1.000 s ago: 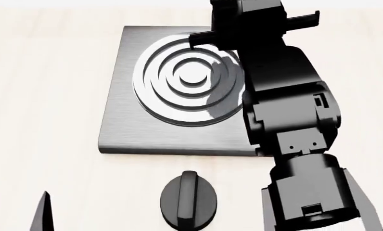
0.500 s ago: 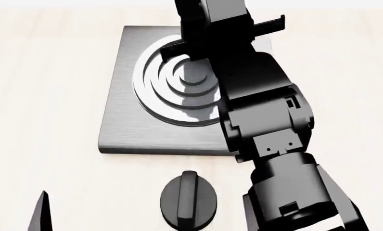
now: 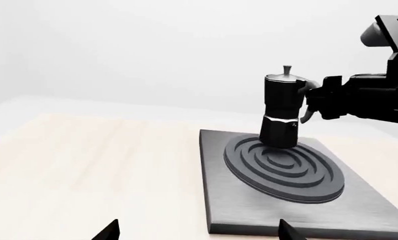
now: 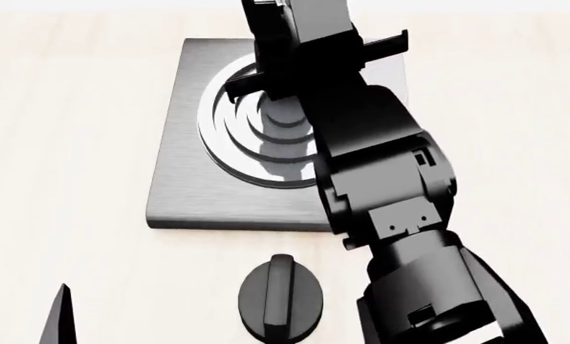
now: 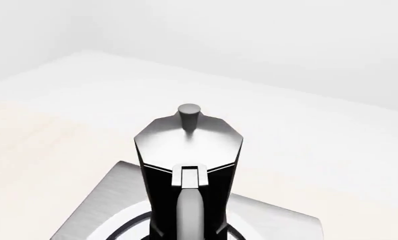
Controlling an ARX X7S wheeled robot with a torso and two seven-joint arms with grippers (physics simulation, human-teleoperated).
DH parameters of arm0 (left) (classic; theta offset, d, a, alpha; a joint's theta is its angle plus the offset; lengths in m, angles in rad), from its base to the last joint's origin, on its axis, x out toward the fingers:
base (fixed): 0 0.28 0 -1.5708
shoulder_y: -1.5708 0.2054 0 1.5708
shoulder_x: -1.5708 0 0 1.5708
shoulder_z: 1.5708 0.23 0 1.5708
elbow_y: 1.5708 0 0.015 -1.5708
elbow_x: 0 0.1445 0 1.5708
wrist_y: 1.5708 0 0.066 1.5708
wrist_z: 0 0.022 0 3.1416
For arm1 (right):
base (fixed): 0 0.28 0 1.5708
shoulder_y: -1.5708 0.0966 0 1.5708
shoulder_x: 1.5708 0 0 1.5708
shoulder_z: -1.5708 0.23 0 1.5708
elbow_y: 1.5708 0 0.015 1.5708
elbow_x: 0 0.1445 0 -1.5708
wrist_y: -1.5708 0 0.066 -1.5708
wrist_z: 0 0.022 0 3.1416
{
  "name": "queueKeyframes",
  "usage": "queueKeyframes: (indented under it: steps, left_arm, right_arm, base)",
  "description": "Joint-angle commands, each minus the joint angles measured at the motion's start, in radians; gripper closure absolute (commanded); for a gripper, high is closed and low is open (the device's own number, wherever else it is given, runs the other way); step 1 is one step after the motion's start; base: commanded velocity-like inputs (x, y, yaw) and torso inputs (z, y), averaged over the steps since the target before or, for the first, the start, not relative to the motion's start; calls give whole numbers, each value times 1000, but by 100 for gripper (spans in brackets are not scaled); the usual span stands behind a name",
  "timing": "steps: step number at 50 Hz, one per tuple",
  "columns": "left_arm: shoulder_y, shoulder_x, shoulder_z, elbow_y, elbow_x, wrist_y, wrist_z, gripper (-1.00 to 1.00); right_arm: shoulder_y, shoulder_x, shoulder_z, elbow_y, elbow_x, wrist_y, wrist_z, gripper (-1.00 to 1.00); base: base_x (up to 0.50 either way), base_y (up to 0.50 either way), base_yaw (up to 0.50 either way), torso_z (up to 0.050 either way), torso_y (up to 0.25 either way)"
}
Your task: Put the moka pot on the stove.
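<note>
Moka pot [image 3: 281, 114] upright over stove [image 3: 252, 210]; right hand [image 3: 317, 100] at handle, contact unclear.

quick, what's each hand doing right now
Left hand: fingertips spread, open, holding nothing.
Right hand: closed on the moka pot handle, over the stove.

Right arm [image 4: 381, 179] — glossy black, blocky segments — small screw holes.

moka pot [image 5: 189, 165] dead centre and upright, silver lid with its little knob on top, light grey handle pointing at the camera, grey stove [image 5: 102, 207] plate underneath, pale tabletop [image 5: 45, 135] behind
</note>
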Motion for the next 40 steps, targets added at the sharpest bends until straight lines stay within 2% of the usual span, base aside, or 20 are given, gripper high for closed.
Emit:
queueKeyframes:
  steps: [1, 23, 40]
  left_arm:
    - [2, 21, -22, -3, 12, 26, 29, -100]
    - [0, 25, 7, -19, 38, 35, 29, -100]
    - [0, 20, 13, -13, 39, 33, 23, -100]
  right_arm:
    - [9, -16, 3, -7, -6, -27, -24, 100]
    - [-114, 103, -1, -333, 55, 104, 63, 100]
    - [-157, 104, 4, -274, 51, 45, 60, 100]
  base:
    - [0, 0, 0, 0, 0]
    - [0, 0, 0, 0, 1]
    - [0, 0, 0, 1, 1]
